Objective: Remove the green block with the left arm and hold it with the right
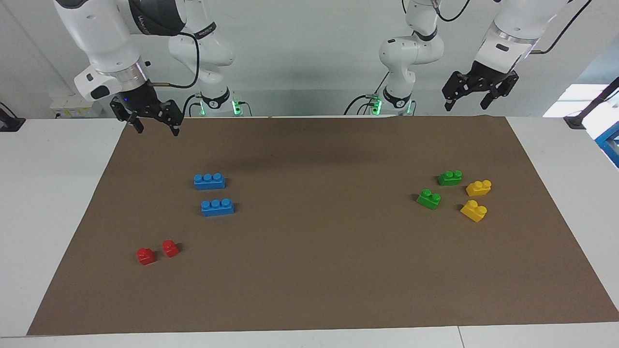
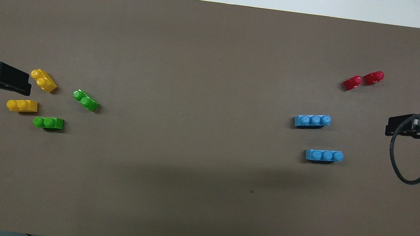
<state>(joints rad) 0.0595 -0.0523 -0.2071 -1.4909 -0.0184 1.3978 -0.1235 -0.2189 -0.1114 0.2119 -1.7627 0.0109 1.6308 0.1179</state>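
Observation:
Two green blocks lie on the brown mat (image 1: 314, 270) toward the left arm's end. One green block (image 1: 449, 178) (image 2: 48, 123) is nearer to the robots, the other green block (image 1: 429, 198) (image 2: 85, 100) a little farther and turned at an angle. My left gripper (image 1: 464, 105) (image 2: 18, 80) hangs open high over the mat's edge at that end, holding nothing and well clear of both. My right gripper (image 1: 157, 129) (image 2: 397, 129) hangs open and holding nothing over the mat's edge at the right arm's end.
Two yellow bricks (image 1: 478, 187) (image 1: 474, 210) lie beside the green ones. Two blue three-stud bricks (image 1: 209, 181) (image 1: 217, 207) and two small red bricks (image 1: 145, 255) (image 1: 169, 248) lie toward the right arm's end. White table (image 1: 48, 193) surrounds the mat.

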